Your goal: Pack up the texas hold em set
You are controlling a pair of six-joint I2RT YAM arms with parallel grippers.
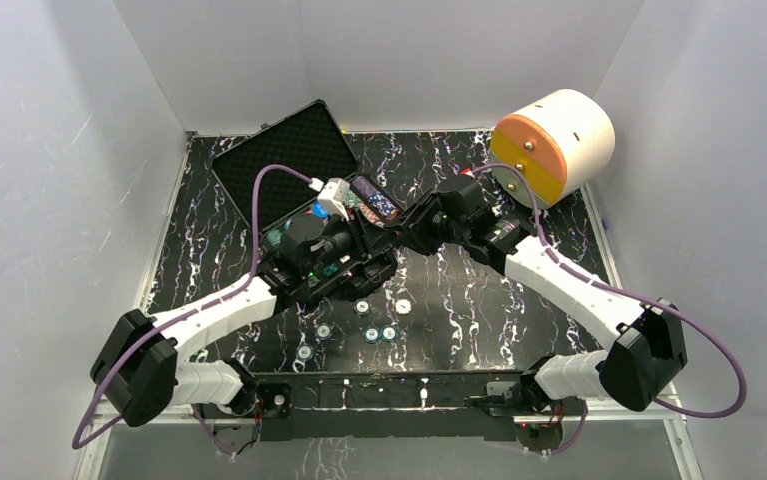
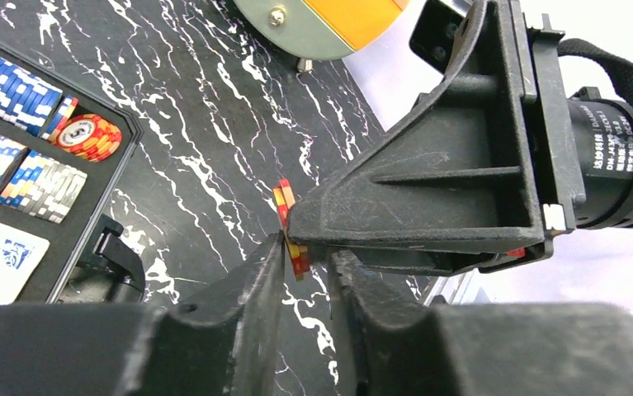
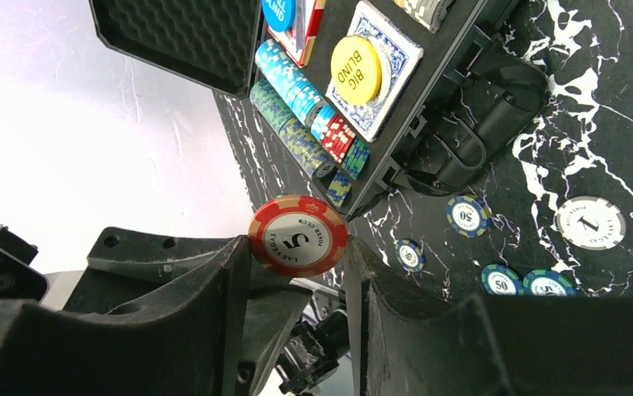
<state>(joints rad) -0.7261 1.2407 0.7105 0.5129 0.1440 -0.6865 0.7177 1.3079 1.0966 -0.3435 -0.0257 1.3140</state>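
1. The red poker chip [image 3: 298, 235] marked 5 is a small, stiff disc. It is probably light, and its smooth faces could let it swivel or slip (a rim grip gives it little to bite on). Pinching it across the two flat faces looks like the safer hold.
2. Your right end effector [image 3: 298, 247] is clamped on the chip's rim, one finger on each side. The chip is held in the air above the bench [image 1: 459, 300], near the open black case [image 1: 279, 165].
3. Your left end effector [image 2: 306, 260] has its fingers close together, one on each side of the chip's lower edge. You cannot tell whether they are pressing on it yet.
4. Rows of chips [image 3: 296, 124] sit in the case, and several loose chips [image 3: 468, 214] lie on the bench beside it.
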